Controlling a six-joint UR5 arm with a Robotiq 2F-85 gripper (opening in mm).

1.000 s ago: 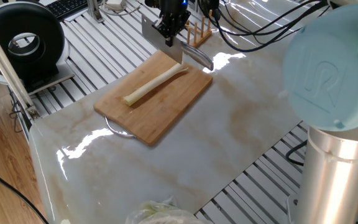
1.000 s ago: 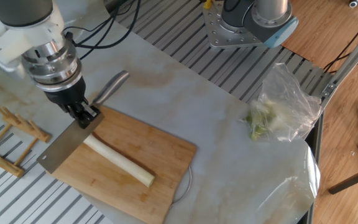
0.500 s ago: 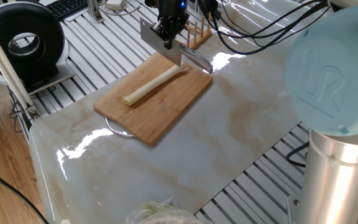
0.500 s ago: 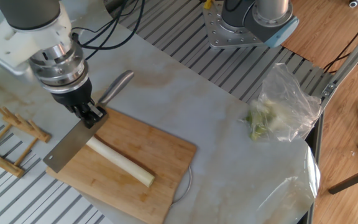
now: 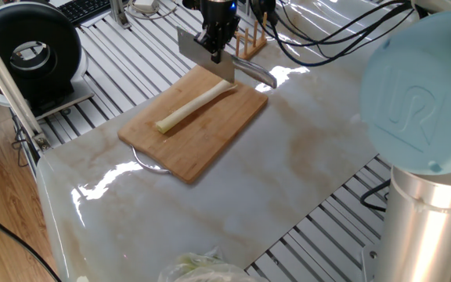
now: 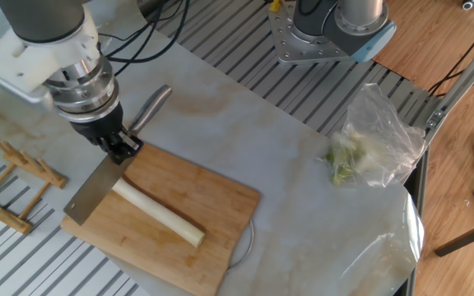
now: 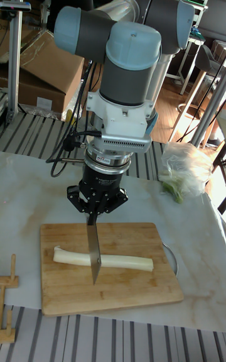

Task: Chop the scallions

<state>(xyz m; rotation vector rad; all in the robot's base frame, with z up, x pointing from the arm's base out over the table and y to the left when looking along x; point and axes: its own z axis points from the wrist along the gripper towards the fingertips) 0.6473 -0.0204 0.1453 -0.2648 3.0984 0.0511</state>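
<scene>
One whole scallion (image 5: 193, 106) lies across the bamboo cutting board (image 5: 210, 145). It is a pale stalk with a yellowish-green end. My gripper (image 5: 214, 48) is shut on a cleaver-like knife (image 5: 204, 59) and hangs over the stalk's far end. From the other side, the gripper (image 6: 120, 149) holds the blade (image 6: 95, 191) slanting down by the end of the scallion (image 6: 161, 217). In the tall view the knife (image 7: 95, 252) points down in front of the scallion (image 7: 122, 262) on the board (image 7: 72, 293). I cannot tell if the blade touches the stalk.
A clear plastic bag of leafy greens (image 6: 369, 146) lies on the marble top, away from the board. A wooden rack (image 6: 13, 179) stands beside the board. A black round device (image 5: 30, 53) sits off the table's corner. A metal ring (image 5: 146, 164) pokes out under the board.
My gripper and the knife have shifted slightly, a little right in the other fixed view, and the handle has swung somewhat. The scallion and board have not moved.
</scene>
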